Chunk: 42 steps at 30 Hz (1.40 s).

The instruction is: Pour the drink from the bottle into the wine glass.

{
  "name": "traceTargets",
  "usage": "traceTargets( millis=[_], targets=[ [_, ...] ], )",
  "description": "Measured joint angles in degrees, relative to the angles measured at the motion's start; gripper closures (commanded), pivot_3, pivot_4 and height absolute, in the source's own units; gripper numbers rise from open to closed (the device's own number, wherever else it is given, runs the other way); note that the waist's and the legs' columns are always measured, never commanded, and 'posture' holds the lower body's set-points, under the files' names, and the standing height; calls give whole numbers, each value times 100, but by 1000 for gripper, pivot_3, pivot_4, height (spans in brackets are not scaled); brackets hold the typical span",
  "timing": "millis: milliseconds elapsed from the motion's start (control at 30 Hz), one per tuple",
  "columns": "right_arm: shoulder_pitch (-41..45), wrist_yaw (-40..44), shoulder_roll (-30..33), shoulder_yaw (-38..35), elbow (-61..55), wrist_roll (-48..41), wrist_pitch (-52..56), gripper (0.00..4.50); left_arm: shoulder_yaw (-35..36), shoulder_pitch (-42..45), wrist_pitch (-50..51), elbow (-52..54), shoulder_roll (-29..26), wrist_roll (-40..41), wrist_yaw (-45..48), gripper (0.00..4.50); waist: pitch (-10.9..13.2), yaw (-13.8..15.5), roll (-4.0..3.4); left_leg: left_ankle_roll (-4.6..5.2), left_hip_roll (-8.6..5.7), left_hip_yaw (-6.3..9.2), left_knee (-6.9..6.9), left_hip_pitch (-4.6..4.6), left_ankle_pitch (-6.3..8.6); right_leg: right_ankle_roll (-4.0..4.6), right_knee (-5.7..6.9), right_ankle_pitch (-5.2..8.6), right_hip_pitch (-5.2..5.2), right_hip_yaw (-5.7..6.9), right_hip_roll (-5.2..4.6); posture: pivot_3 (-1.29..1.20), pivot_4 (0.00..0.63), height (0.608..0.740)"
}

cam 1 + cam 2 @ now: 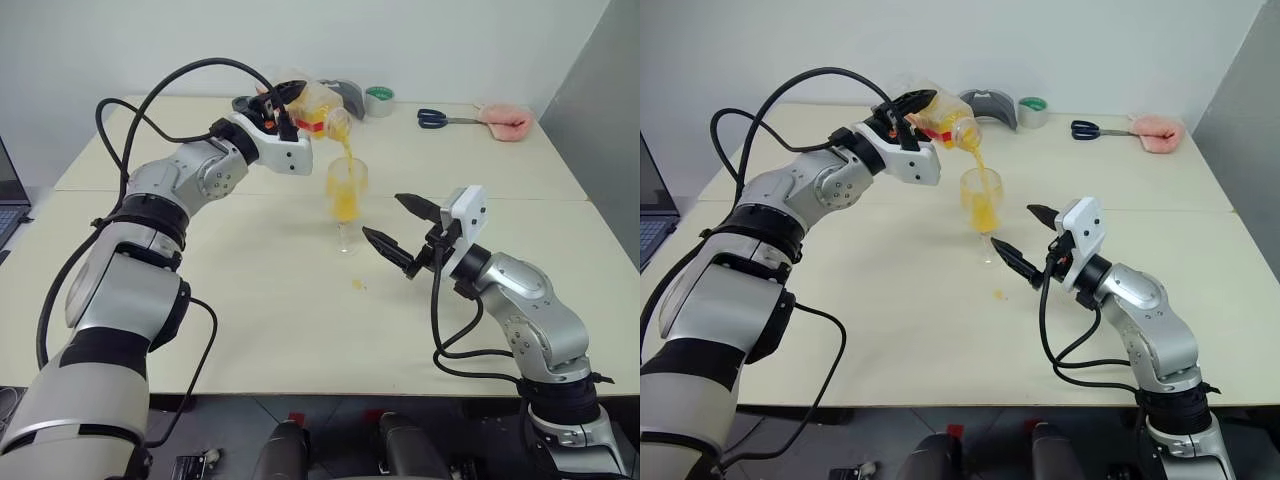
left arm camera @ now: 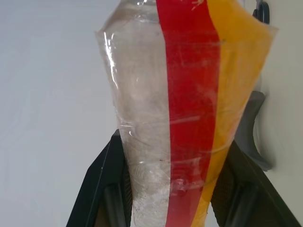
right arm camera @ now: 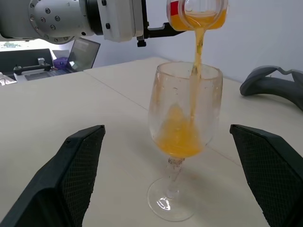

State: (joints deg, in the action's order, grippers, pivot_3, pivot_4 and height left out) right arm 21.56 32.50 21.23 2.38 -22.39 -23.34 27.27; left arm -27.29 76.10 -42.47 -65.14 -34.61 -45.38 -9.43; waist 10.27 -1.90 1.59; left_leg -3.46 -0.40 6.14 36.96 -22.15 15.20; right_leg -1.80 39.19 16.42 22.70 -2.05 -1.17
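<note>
My left gripper (image 1: 277, 108) is shut on the bottle (image 1: 318, 106), a clear one with a red label strip (image 2: 189, 113), and holds it tipped over the wine glass (image 1: 347, 200). Its black fingers (image 2: 102, 189) press both sides of the bottle. The drink (image 3: 196, 61), an orange stream, falls from the bottle's mouth into the bowl, where orange liquid (image 3: 180, 142) has pooled. The glass stands upright near the table's middle. My right gripper (image 1: 381, 214) is open just right of the glass at stem height, a finger on either side, touching nothing.
A small orange spill (image 1: 358, 285) lies on the table in front of the glass. At the far edge are a grey curved object (image 1: 348, 93), a tape roll (image 1: 379, 100), scissors (image 1: 440, 118) and a pink cloth (image 1: 506, 122). A laptop (image 1: 8, 205) sits at the left.
</note>
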Motion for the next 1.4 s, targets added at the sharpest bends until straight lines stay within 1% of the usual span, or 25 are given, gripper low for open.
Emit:
traceTargets(
  millis=[667, 733, 800, 867, 1400],
  targets=[
    [2, 10, -2, 76, 0, 1, 0, 0, -119, 79, -53, -100, -100, -120, -180, 2809, 0, -1, 0, 0, -2, -11, 4, 0, 0, 0, 25, 0, 16, -13, 0, 0, 150, 740],
    [2, 10, -3, 105, 0, 1, 0, 0, -157, 98, -53, -106, -101, -182, -242, 2809, 0, -1, 0, 0, -2, -14, 6, -8, 0, 1, 32, 0, 27, -17, 0, 0, 150, 740],
    [6, 9, -2, 114, 0, 2, 0, 0, -173, 136, -58, -122, -101, -209, -261, 2809, -1, -4, 1, -1, -3, -14, 15, -37, -2, 1, 45, 0, 56, -18, 0, 0, 150, 740],
    [6, 8, -2, 115, 0, 2, 0, 0, -180, 137, -59, -125, -101, -214, -278, 2809, -1, -7, 1, -3, -3, -14, 18, -40, -2, 1, 49, 0, 60, -18, 0, 0, 150, 740],
    [5, 1, -15, 123, -1, 2, 0, 0, -232, 194, -60, -221, -102, -300, -455, 2809, -1, -7, 1, -2, -4, -14, 22, -41, -2, 2, 57, 0, 60, -18, 0, 0, 150, 740]
  ],
)
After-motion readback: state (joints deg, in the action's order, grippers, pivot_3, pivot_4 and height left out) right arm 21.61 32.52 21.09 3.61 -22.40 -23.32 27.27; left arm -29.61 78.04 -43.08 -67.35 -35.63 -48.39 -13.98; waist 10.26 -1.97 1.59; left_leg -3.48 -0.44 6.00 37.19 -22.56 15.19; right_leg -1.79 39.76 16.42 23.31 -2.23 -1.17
